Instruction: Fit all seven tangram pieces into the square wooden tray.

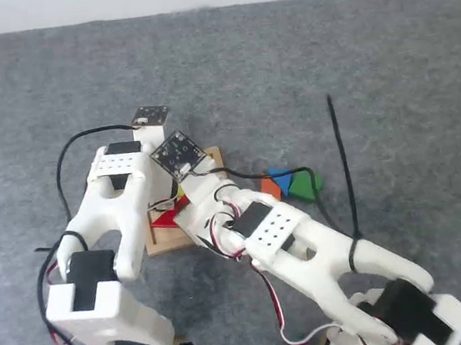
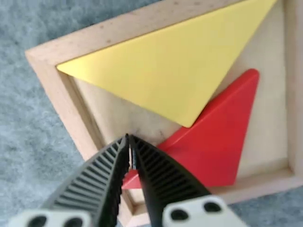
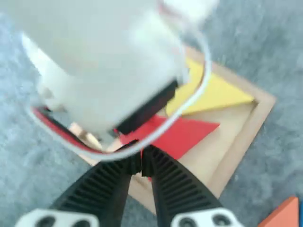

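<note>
The square wooden tray [image 2: 52, 52] holds a large yellow triangle [image 2: 156, 71] and a large red triangle [image 2: 213, 142] that meet near the middle. My left gripper [image 2: 129, 138] is shut and empty, its tips just above the tray floor by the red triangle's corner. My right gripper [image 3: 141, 150] is also shut and empty, poised over the tray's near rim [image 3: 246, 127] beside the red triangle [image 3: 182, 135]; the yellow triangle [image 3: 213, 92] lies beyond. From above, both arms crowd over the tray [image 1: 172, 243]. Orange [image 1: 269, 188], blue [image 1: 279, 172] and green [image 1: 305, 184] pieces lie on the carpet to its right.
The left arm's white body [image 3: 109, 61] hangs close in front of the right wrist camera, with wires looping past. A black cable [image 1: 343, 167] trails across the grey carpet right of the loose pieces. An orange piece's corner [image 3: 284, 215] shows at the edge.
</note>
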